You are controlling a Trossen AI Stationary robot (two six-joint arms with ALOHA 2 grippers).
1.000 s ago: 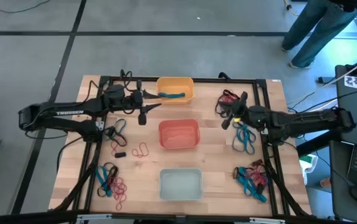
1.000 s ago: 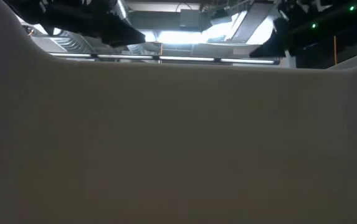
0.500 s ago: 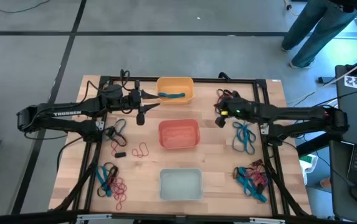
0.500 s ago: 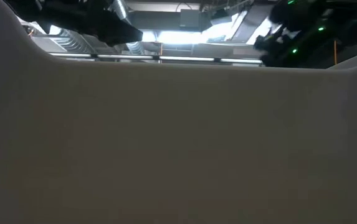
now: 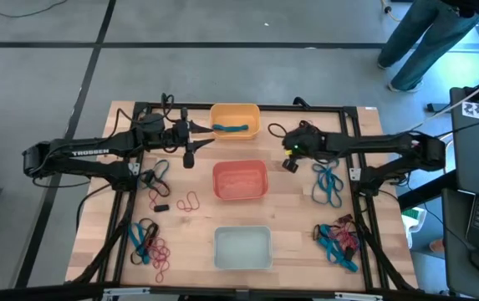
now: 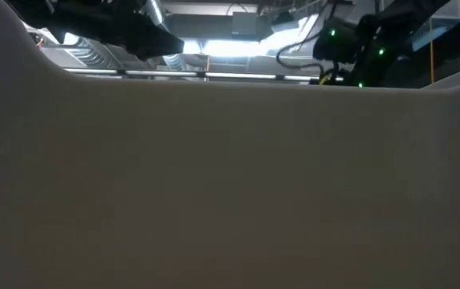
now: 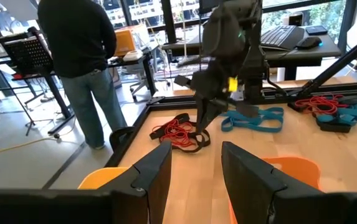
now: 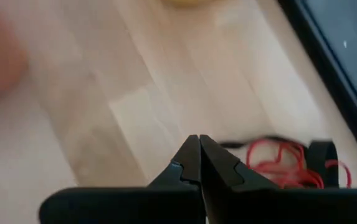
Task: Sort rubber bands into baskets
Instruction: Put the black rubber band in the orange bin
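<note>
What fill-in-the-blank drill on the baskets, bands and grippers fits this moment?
1. The yellow-orange plastic basket holds a rubber band coloured ____.
2. In the column of three tubs, the red-orange plastic basket is the ____ one.
3. The right gripper has its fingers ____.
4. The left gripper has its fingers ____.

Missing words: blue-teal; middle; shut; open

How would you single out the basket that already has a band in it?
Down the middle of the wooden table runs a column of three baskets. The one meant is the yellow-orange basket at the far end, beside the left gripper. It alone holds a blue-teal band; the red-orange basket and the pale basket show none.
</note>
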